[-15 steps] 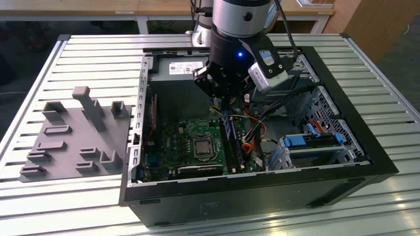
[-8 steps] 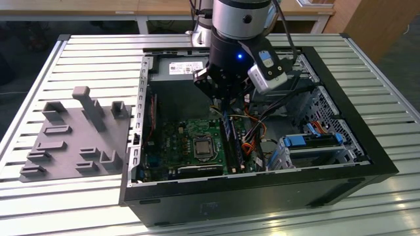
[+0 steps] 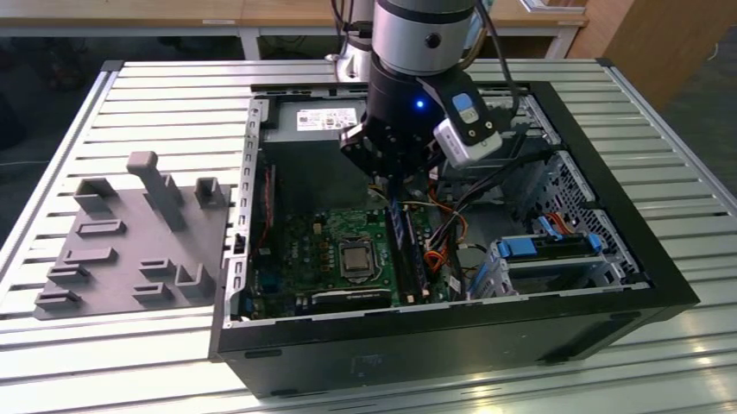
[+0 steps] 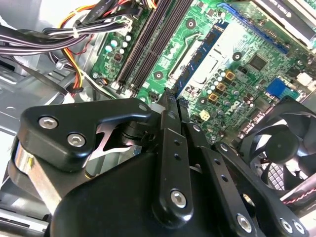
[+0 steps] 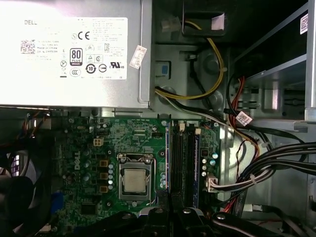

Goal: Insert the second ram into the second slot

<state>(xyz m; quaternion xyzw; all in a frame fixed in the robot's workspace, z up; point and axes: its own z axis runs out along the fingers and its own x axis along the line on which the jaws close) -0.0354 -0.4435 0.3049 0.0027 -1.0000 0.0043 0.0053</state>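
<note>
The gripper (image 3: 389,183) is held, fingers together on the second ram (image 3: 401,246), not yet seated in the motherboard (image 5: 89,143); cables (image 5: 276,158) are bundled beside.

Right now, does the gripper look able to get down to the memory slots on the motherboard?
Probably yes. In the first wrist view the gripper hangs close over the memory slots, and the cable bundle lies off to one side of them. Nothing visible but the held ram stands between gripper and slots.
</note>
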